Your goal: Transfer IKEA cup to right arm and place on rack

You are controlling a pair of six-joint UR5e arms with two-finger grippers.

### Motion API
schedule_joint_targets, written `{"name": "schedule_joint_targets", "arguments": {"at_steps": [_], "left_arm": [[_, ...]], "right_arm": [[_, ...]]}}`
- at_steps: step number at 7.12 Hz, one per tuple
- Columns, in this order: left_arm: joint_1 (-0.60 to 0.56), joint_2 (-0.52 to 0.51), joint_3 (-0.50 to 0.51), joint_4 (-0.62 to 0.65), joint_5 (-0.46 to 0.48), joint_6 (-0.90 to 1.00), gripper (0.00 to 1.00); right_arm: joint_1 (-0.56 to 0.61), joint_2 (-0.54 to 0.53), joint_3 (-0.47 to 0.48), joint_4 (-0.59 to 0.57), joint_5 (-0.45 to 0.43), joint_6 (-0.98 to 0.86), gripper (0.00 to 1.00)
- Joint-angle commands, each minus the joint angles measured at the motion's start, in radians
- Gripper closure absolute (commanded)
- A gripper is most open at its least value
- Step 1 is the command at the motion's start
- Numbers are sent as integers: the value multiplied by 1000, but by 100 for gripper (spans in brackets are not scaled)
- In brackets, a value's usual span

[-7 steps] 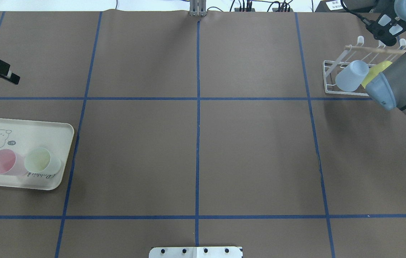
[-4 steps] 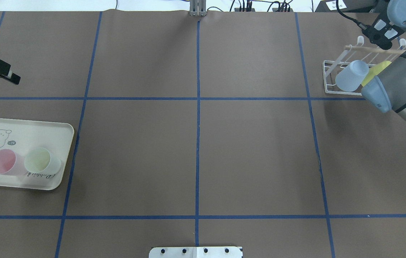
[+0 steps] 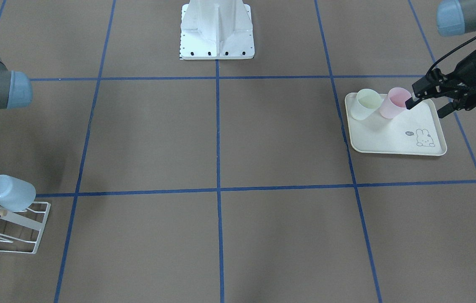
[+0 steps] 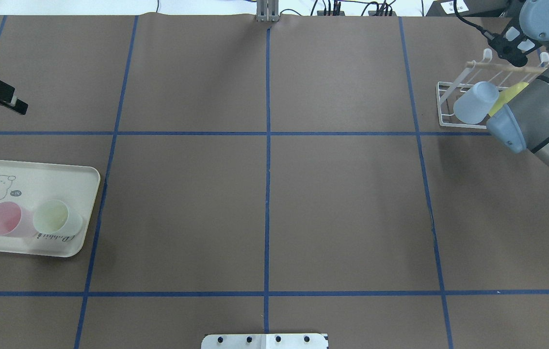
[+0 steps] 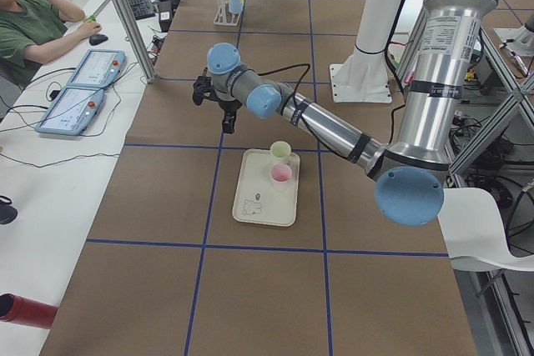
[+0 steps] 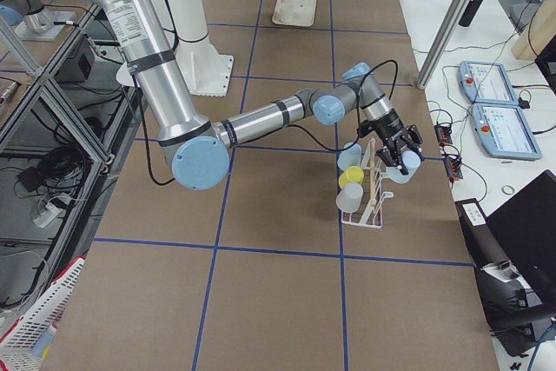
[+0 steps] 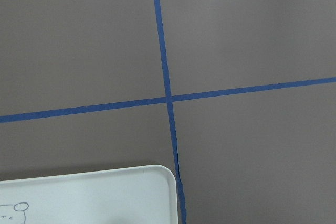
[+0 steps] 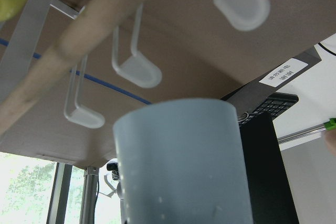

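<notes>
Pale blue IKEA cup (image 8: 178,166) sits clamped in the right pincer (image 6: 402,162) at the far-right rack (image 4: 440,104), short of a free prong (image 8: 137,71). Risk: if its mouth is off-line it may snag the wooden dowel (image 8: 84,43) and slip out. Left pincer (image 3: 426,107) is spread and empty.

Brown table (image 4: 342,208) gridded with blue tape (image 4: 267,194), white side desk (image 5: 50,172), aluminium posts (image 5: 126,14); daylit window (image 8: 26,192)
</notes>
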Motion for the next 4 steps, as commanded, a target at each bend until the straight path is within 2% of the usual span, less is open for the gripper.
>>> {"name": "schedule_joint_targets", "arguments": {"at_steps": [1, 4], "left_arm": [[1, 0, 5, 0, 0, 1, 0], [1, 0, 7, -2, 0, 1, 0]], "right_arm": [[-4, -6, 1, 1, -13, 45, 67], [-16, -15, 8, 1, -79, 63, 67]]}}
